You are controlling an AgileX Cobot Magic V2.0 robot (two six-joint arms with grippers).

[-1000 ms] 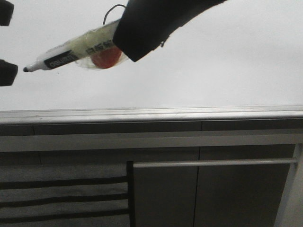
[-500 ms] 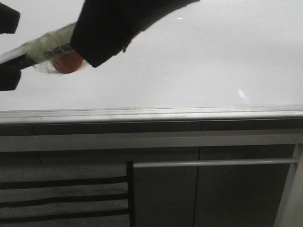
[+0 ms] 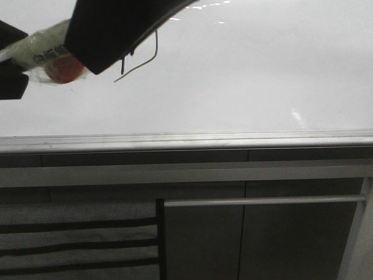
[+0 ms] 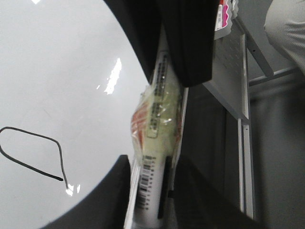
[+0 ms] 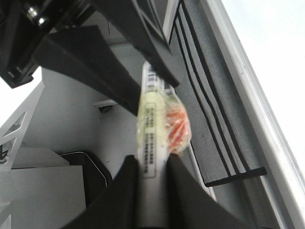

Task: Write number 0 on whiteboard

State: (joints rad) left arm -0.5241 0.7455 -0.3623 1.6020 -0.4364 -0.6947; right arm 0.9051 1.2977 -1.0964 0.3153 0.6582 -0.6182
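The whiteboard [image 3: 262, 70] fills the upper front view, and it shows in the left wrist view [image 4: 57, 71] and the right wrist view [image 5: 271, 28]. The number 0 [image 4: 33, 152] is a thin dark loop; in the front view only its lower part [image 3: 140, 63] shows below my right arm. The marker [image 3: 46, 51], wrapped in clear tape with an orange lump, lies between both grippers. My right gripper [image 3: 93, 55] is shut on its body [image 5: 150, 124]. My left gripper [image 3: 9, 52] is shut on its tip end [image 4: 159, 119]. The tip is hidden.
A silver-grey edge rail [image 3: 186, 140] runs along the board's near side. Below it are dark grey cabinet panels [image 3: 204, 245], a metal bar [image 3: 262, 201] and a grey mat with black stripes [image 3: 76, 239].
My right gripper carried the marker left into the left gripper's fingers, which closed in on it. The arm's move uncovered the lower part of the 0.
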